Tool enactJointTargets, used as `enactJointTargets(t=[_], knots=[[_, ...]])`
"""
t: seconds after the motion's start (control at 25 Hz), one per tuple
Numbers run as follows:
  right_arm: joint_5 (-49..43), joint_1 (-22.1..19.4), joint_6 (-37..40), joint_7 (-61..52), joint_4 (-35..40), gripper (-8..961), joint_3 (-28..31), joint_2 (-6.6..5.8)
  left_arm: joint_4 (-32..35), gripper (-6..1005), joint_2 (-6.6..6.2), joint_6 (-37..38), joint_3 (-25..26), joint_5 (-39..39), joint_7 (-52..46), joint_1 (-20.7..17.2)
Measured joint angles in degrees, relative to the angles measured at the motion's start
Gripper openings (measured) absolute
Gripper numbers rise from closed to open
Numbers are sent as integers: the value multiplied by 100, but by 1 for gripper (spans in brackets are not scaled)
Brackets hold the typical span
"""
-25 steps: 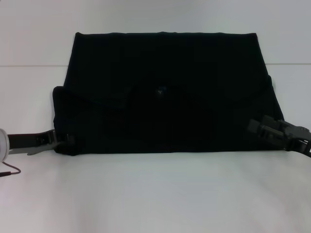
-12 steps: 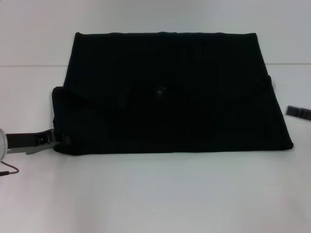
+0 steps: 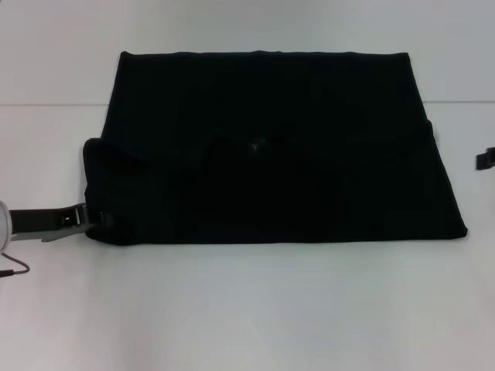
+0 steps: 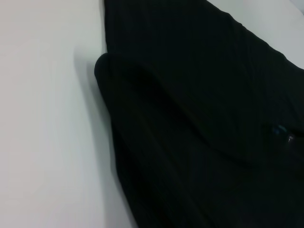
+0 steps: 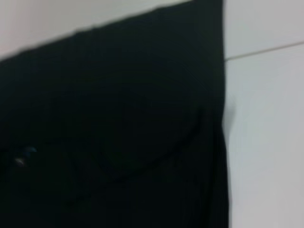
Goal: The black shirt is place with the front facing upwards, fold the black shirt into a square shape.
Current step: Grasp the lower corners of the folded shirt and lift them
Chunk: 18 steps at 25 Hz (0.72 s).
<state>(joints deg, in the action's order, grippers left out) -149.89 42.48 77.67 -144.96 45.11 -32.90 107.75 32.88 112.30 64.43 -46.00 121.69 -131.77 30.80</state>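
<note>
The black shirt (image 3: 271,147) lies flat on the white table as a wide folded rectangle, plain black side up. A small blue neck label (image 3: 254,144) shows near its middle. My left gripper (image 3: 99,221) is at the shirt's near-left corner, touching the cloth edge. Only a small black part of my right gripper (image 3: 485,159) shows at the right edge of the head view, apart from the shirt. The left wrist view shows the shirt (image 4: 199,118) and its folded sleeve edge. The right wrist view shows the shirt (image 5: 118,118) and its right edge.
The white table (image 3: 247,309) extends in front of the shirt and on both sides. A thin seam (image 3: 46,103) runs across the table behind the shirt's left side. A thin red cable (image 3: 15,270) lies by my left arm.
My right gripper has left the shirt's near-right corner and moved out to the right and away, almost out of view. My left gripper has stayed at the near-left corner.
</note>
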Motion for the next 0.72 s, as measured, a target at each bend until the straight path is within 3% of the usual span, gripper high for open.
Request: enactJointTargets(t=[0.36,0.72], knots=[[-306,454,-712,43,-1126,796,-317,144,6,53,-46,60,9,-42,57,-51],[-309,454,-861,64,-1234,795,-440,366,9,54,-52,70,34,-42,112,-57]])
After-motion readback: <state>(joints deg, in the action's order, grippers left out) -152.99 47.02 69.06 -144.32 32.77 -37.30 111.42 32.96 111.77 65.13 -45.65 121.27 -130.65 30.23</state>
